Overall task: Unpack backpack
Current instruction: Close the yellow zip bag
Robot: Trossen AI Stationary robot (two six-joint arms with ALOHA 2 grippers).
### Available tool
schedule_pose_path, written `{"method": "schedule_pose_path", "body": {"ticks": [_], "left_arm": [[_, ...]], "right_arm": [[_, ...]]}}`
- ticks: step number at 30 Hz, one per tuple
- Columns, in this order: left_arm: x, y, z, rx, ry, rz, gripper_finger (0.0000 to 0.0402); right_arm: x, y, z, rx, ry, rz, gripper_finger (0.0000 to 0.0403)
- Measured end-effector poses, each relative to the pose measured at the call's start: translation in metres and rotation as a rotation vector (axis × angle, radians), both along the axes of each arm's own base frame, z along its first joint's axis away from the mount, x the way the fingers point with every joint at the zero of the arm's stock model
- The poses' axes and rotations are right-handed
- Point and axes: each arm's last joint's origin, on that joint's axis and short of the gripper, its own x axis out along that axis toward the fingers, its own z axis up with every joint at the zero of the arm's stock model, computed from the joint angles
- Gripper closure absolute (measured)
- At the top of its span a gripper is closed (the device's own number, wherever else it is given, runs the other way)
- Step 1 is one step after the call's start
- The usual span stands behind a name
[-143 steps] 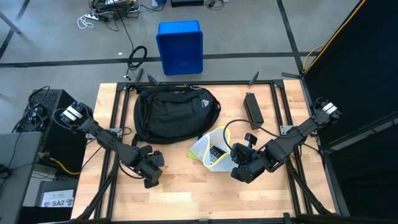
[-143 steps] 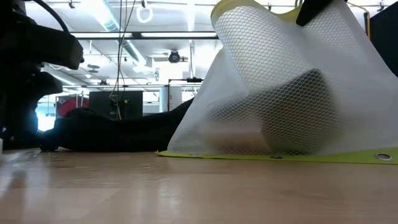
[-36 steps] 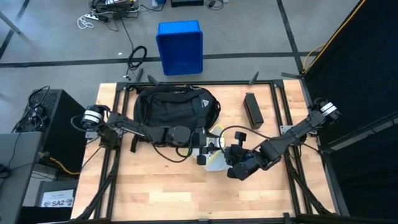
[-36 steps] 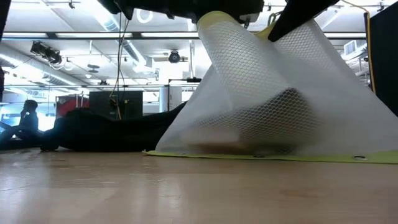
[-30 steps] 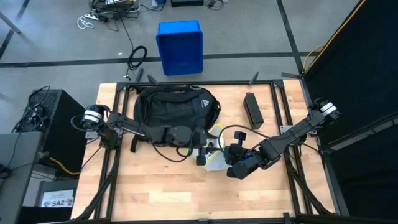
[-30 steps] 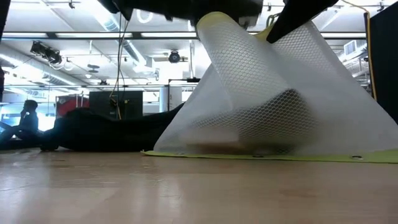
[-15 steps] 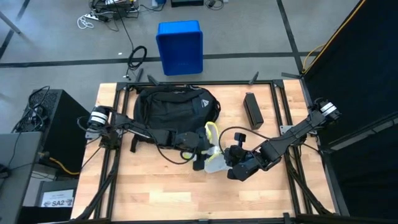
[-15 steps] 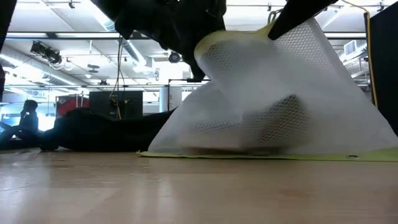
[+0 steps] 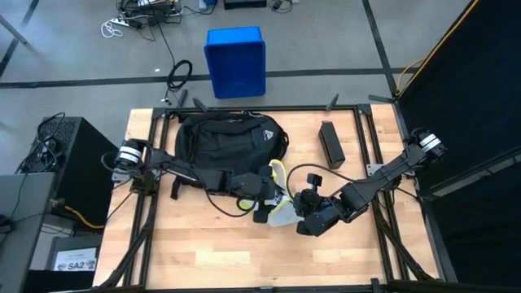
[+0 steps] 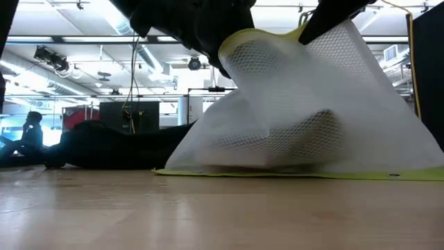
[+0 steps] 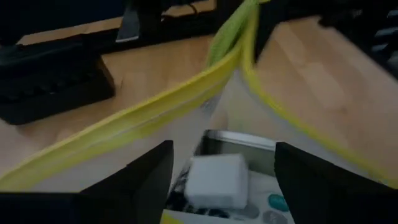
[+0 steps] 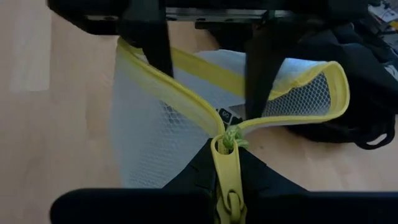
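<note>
White mesh makes up the soft pouch [image 9: 281,213] with the yellow zip edge, and both arms are working on it near the middle of the pale wooden surface [image 9: 203,252]. The right gripper [image 12: 227,163] has its jaws clenched on the yellow end of the zip, where a small green cord is tied. The left gripper [image 11: 221,171] has its jaws spread wide. They reach into the mouth of the pouch, one dark finger [image 11: 140,177] on each side, and they push the yellow edges apart. These jaws hold nothing.

Seen from above, the two grippers meet at the pouch, the left gripper [image 9: 262,208] just beside the right gripper [image 9: 301,213]. The large black soft fabric backpack [image 9: 230,146] lies flat at the far side of the surface, just behind the pouch. A long black box [image 9: 330,143] lies to its right. A blue plastic bin [image 9: 235,62] stands on the floor past the surface.

The left wrist view looks down into the pouch. It shows a small white block [image 11: 217,180] and some dark things lying at the bottom. The right wrist view shows the open pouch [image 12: 180,130] from the zip end, with part of the backpack [image 12: 348,81] behind it.

The low view shows the pouch [image 10: 312,118] standing up like a tent, with a dark shape inside, and the backpack [image 10: 118,149] low behind it. A person [image 10: 29,132] sits far off in the room.
</note>
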Motion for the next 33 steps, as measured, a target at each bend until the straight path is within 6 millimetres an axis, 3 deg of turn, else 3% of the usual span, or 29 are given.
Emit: {"method": "schedule_pose_path", "body": {"ticks": [6,11,17,22,33], "left_arm": [[0.009,-0.012,0.033,0.020,-0.074,-0.011,0.0158],[0.010,-0.022,0.043,0.028,-0.138,-0.048,0.0161],[0.010,-0.021,0.041,0.057,-0.117,0.000,0.0161],[0.008,-0.017,0.037,0.182,-0.077,0.095,0.0161],[0.003,-0.015,0.044,0.294,-0.067,0.075,0.0161]], "right_arm": [[-0.002,0.004,0.000,0.011,-0.004,0.011,0.0403],[-0.001,0.004,0.001,0.018,-0.012,0.012,0.0403],[-0.001,0.005,0.001,0.024,-0.021,0.012,0.0403],[-0.001,0.006,0.001,0.018,-0.020,0.013,0.0403],[-0.002,0.007,0.001,0.020,-0.024,0.020,0.0403]]}}
